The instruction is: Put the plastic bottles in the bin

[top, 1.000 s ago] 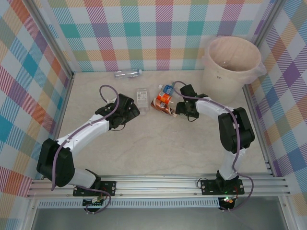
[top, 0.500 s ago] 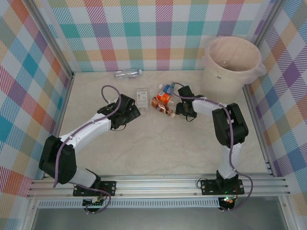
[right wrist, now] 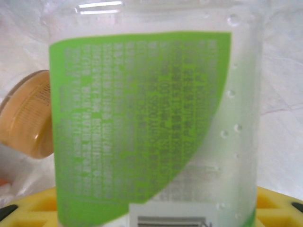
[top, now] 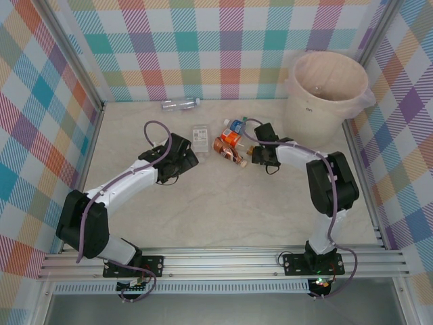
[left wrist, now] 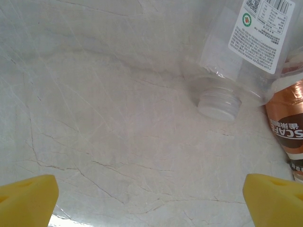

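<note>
Grip should be confirmed before lifting: the clear plastic bottle with a green label sits between the right jaws, but whether it is clamped cannot be told. Left jaws are spread wide. The round cream bin stands at the far right of the table.

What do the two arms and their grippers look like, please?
Both the left arm and right arm have white tubular links joined by bulky black joint housings, each with a purple-grey cable looping alongside. They stand on black base plates bolted to a silver rail. The left gripper and right gripper have black bodies; the fingertips are padded in yellow.
</note>
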Controlling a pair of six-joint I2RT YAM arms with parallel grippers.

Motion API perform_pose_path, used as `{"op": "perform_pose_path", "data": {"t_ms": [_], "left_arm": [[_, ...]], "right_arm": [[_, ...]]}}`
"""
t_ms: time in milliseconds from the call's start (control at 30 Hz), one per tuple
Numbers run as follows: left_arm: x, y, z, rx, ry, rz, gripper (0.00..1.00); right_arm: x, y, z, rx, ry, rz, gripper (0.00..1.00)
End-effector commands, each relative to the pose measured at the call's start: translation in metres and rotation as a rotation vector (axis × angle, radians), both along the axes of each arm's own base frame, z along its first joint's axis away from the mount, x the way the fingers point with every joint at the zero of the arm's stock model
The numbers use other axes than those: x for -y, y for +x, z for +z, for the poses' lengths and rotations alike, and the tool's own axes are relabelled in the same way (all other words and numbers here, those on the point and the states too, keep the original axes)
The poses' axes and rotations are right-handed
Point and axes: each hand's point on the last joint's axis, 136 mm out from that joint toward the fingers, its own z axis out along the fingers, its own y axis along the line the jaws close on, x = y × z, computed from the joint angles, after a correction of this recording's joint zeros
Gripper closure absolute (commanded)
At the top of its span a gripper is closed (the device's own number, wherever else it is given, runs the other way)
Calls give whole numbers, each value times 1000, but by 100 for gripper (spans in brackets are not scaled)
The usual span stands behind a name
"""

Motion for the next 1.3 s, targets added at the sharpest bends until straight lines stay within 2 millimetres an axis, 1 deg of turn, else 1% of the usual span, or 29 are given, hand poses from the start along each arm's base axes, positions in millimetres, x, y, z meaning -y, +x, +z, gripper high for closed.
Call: {"op": "perform_pose_path", "data": {"t_ms": [0,133,433,600,833,900,1033,1167,1267], "left_arm": [[-2,3,3,-7,-7,16,0],[-2,3,2,-9,-8,17,0],[1,4,1,-11,-23,12,0],[2,4,0,-12,-29,8,0],[5,5,0,-12,-38,3,0],[5,5,0,-13,-41,2,0],[6,6,0,-12,-42,-1,0],[9,7,2,-5,-54,-12,0],[10,7,4,4,-62,-19,0]], "right_arm": [[-1,6,30,108,14,34,47],[-3,3,53,192,42,65,49],[-15,-1,110,353,133,125,53],[-20,-2,153,454,182,151,55],[-21,0,209,626,190,201,57],[-19,1,228,677,171,215,57],[-12,8,259,728,157,209,58],[-6,17,284,757,185,221,58],[5,25,301,780,191,213,58]]}}
